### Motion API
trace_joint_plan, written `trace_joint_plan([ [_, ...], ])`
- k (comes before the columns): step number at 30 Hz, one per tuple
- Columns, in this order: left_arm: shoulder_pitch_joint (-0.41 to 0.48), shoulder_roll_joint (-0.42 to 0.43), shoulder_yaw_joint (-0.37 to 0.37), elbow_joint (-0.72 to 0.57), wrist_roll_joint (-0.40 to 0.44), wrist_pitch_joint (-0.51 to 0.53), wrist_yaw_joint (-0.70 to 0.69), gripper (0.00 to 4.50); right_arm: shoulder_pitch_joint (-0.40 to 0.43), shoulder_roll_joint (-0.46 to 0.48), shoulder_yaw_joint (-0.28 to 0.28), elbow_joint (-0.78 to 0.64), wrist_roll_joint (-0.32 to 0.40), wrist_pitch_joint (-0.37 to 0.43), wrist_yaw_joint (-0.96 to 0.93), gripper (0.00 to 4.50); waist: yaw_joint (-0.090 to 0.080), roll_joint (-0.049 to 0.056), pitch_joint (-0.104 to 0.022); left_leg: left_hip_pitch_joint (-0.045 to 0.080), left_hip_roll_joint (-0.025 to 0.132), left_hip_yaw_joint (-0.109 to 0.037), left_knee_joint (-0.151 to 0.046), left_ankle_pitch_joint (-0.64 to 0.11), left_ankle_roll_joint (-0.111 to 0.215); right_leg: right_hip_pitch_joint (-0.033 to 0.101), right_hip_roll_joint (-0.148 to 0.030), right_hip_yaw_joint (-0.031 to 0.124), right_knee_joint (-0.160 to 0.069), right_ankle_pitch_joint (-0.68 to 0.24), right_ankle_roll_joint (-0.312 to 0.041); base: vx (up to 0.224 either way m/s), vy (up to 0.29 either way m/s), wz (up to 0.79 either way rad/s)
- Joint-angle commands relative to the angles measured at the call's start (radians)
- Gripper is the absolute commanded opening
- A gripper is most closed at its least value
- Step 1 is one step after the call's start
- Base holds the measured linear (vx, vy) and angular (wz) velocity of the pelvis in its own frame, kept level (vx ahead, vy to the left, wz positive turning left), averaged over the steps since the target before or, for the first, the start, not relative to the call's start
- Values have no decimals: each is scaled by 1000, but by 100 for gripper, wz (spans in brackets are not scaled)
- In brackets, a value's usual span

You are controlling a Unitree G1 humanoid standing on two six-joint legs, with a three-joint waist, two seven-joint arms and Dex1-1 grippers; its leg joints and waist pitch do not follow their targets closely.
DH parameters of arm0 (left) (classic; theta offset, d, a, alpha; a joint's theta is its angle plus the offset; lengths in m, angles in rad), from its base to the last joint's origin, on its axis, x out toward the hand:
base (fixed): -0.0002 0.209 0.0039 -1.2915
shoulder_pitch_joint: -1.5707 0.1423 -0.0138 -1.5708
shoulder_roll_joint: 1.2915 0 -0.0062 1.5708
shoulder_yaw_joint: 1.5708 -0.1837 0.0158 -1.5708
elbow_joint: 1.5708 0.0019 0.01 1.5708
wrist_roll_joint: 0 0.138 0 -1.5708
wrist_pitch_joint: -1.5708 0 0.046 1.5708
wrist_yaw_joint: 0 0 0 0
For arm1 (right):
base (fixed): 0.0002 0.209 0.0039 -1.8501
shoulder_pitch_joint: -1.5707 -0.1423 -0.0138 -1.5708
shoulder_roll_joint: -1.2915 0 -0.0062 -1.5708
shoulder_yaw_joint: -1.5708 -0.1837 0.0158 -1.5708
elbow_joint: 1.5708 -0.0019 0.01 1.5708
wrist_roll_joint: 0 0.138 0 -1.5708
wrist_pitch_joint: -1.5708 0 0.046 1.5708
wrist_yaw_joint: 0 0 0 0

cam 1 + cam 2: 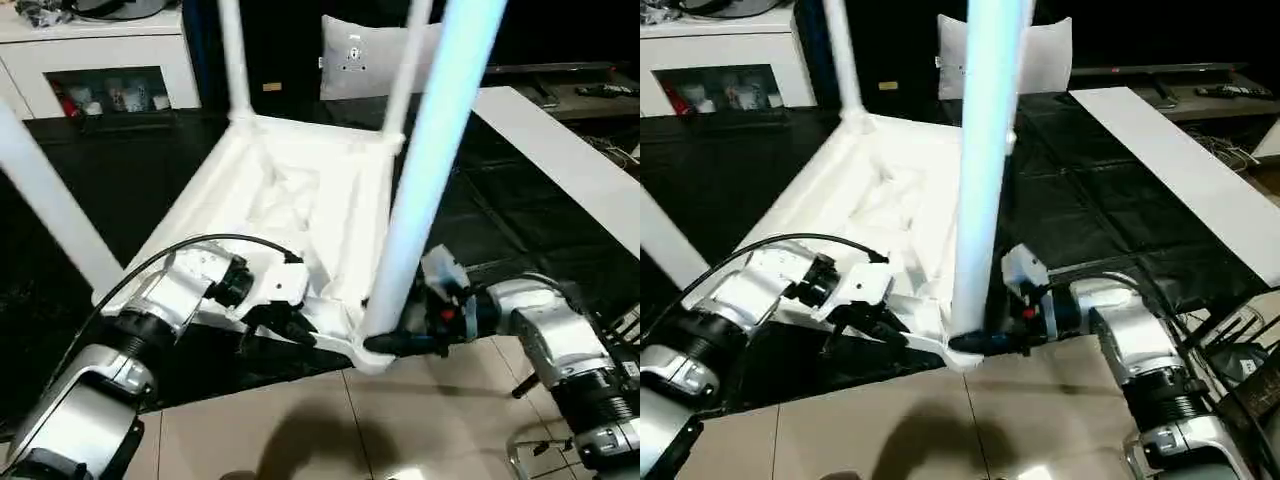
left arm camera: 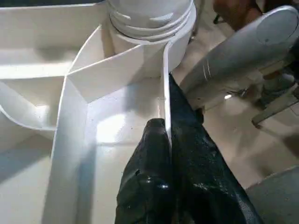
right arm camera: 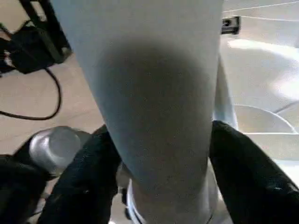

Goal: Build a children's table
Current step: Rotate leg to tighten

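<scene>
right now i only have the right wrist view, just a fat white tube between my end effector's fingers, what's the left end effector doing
Observer: The left end effector is shut on the tabletop's side wall, close to the corner socket that holds your tube.
Operator: is that tube a table leg
Observer: Yes, it is the near leg, standing upright in the near corner of the upturned top.
Operator: are the other legs in
Observer: Three more stand up: the far left leg, the far right leg and the left leg.
Operator: what's under the table
Observer: A black mat; the near corner reaches its edge by the tiled floor.
</scene>
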Motion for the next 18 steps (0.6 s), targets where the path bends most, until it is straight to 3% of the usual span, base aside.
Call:
trace_joint_plan([
  [1,-21,-8,-31,8,20,-27,-34,0,-23,-16,19,-4,16,13,36,268,-5,-5,-82,-5,44,3,-74,-70,77,70,-71,68,-65,-286,-171,0,0,0],
  [11,-22,-7,-18,43,20,-23,-18,0,-16,-16,25,-17,30,58,71,209,1,-4,-83,-3,46,4,-74,-64,70,70,-71,68,-63,-269,-179,0,0,0],
  [14,-10,-10,5,26,2,29,9,0,-5,-4,9,-35,51,85,45,207,2,-4,-83,-2,46,4,-74,-64,67,70,-71,68,-62,-267,-182,0,0,0],
  [15,3,-6,30,2,-2,93,60,0,10,17,-15,-63,73,120,-13,207,1,-1,-81,-2,50,3,-76,-66,59,71,-72,70,-60,-263,-183,0,0,0],
  [18,18,-2,57,-31,-8,156,110,0,25,41,-33,-84,69,132,-89,207,-1,0,-78,-1,42,5,-77,-92,50,69,-71,67,-71,-323,-162,0,0,0],
])
